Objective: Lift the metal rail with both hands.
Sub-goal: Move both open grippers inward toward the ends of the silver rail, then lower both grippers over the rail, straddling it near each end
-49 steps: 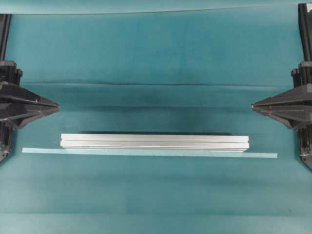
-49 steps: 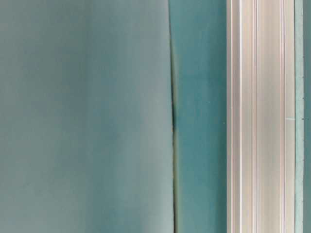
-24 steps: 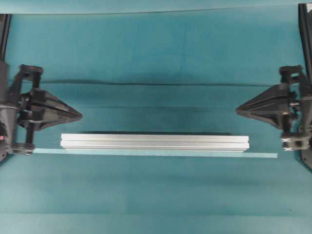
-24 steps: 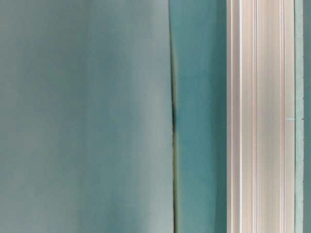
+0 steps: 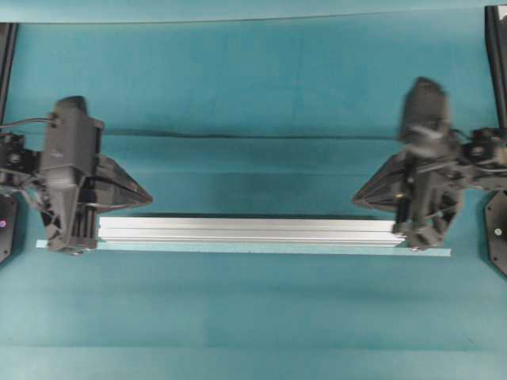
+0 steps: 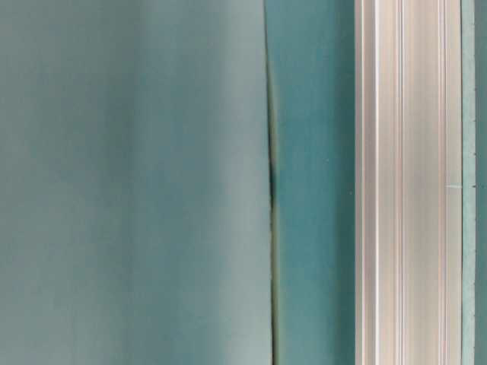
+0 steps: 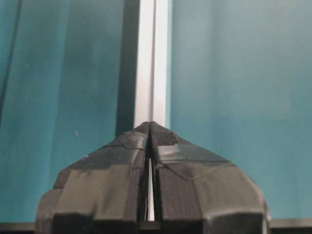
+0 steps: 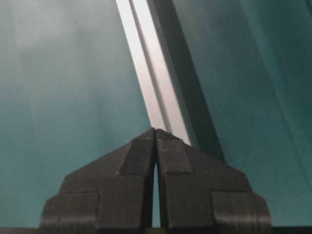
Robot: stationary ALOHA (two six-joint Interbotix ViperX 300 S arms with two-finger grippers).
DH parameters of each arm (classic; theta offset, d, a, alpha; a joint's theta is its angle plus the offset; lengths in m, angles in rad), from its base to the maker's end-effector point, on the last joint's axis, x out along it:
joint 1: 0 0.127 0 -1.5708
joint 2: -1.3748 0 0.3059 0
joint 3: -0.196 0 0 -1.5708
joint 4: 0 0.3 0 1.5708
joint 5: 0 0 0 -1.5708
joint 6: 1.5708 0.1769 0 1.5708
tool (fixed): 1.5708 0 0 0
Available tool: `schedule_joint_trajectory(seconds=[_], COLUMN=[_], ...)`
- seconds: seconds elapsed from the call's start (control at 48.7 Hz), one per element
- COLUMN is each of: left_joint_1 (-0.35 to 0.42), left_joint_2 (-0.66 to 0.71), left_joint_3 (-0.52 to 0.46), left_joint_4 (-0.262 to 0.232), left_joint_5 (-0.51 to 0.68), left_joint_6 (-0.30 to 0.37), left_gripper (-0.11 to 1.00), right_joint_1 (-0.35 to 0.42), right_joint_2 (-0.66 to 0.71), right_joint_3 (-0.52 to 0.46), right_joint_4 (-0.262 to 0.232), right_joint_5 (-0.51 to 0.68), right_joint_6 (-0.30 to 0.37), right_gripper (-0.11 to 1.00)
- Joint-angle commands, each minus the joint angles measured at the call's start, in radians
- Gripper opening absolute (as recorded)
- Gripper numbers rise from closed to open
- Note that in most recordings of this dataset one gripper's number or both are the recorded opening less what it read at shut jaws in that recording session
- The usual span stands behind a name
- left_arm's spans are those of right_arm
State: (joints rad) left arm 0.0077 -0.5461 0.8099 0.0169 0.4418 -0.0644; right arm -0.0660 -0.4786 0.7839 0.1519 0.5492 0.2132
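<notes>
The metal rail [image 5: 251, 230] lies flat across the teal cloth, a long grooved silver bar. It also runs up the right side of the table-level view [image 6: 407, 182]. My left gripper [image 5: 149, 195] hovers just behind the rail's left end, shut with nothing held, its tips pointing right. My right gripper [image 5: 356, 198] hovers just behind the rail's right end, also shut and empty, tips pointing left. In the left wrist view the rail [image 7: 152, 58] stretches straight ahead beyond the closed tips [image 7: 149, 124]. In the right wrist view the rail [image 8: 148, 73] slants away beyond the closed tips [image 8: 155, 130].
A thin pale tape strip [image 5: 428, 252] lies along the rail's near side and sticks out past both ends. A crease in the cloth [image 5: 253, 136] runs across behind the grippers. Arm bases stand at the left [image 5: 6, 229] and right [image 5: 497, 237] edges.
Both arms have swung inward from the edges towards the rail's ends, and their wrists have turned. Both grippers have gone fully shut. The rail has not moved.
</notes>
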Motion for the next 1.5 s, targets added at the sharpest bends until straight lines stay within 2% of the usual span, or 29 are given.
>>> schedule_joint_trajectory(seconds=[0.0,0.226,0.39,0.513,0.636,0.78,0.903,1.149,1.273,1.355,1.478], left_joint_1=[0.002,-0.002,-0.002,-0.002,0.003,0.006,0.014,0.014,0.014,0.011,0.009], left_joint_2=[0.02,0.106,0.172,0.209,0.229,0.238,0.238,0.239,0.239,0.239,0.252], left_joint_3=[-0.048,-0.107,-0.15,-0.173,-0.181,-0.181,-0.178,-0.176,-0.176,-0.173,-0.163], left_joint_4=[0.002,0.003,0.002,0.003,0.003,0.002,0.003,0.003,0.003,0.005,0.006], left_joint_5=[0.026,0.114,0.21,0.232,0.233,0.233,0.235,0.235,0.235,0.233,0.235], left_joint_6=[-0.002,-0.006,-0.006,-0.006,-0.009,-0.029,-0.046,-0.064,-0.066,-0.058,-0.051], left_gripper=[-0.02,-0.02,-0.02,-0.02,-0.02,-0.02,-0.02,-0.02,-0.02,0.02,0.23], right_joint_1=[0.003,0.003,0.006,0.021,0.051,0.064,0.064,0.061,0.054,0.049,0.048], right_joint_2=[0.061,0.209,0.311,0.354,0.373,0.374,0.374,0.376,0.376,0.377,0.379], right_joint_3=[-0.057,-0.173,-0.239,-0.267,-0.276,-0.268,-0.261,-0.249,-0.244,-0.238,-0.224], right_joint_4=[0.0,-0.008,-0.008,-0.028,-0.06,-0.064,-0.067,-0.071,-0.071,-0.071,-0.071], right_joint_5=[0.067,0.215,0.264,0.27,0.272,0.29,0.293,0.262,0.241,0.236,0.236], right_joint_6=[0.002,-0.011,-0.031,-0.075,-0.153,-0.247,-0.278,-0.288,-0.276,-0.272,-0.278], right_gripper=[0.01,0.01,0.01,0.01,0.01,0.01,0.01,0.03,0.17,0.38,0.75])
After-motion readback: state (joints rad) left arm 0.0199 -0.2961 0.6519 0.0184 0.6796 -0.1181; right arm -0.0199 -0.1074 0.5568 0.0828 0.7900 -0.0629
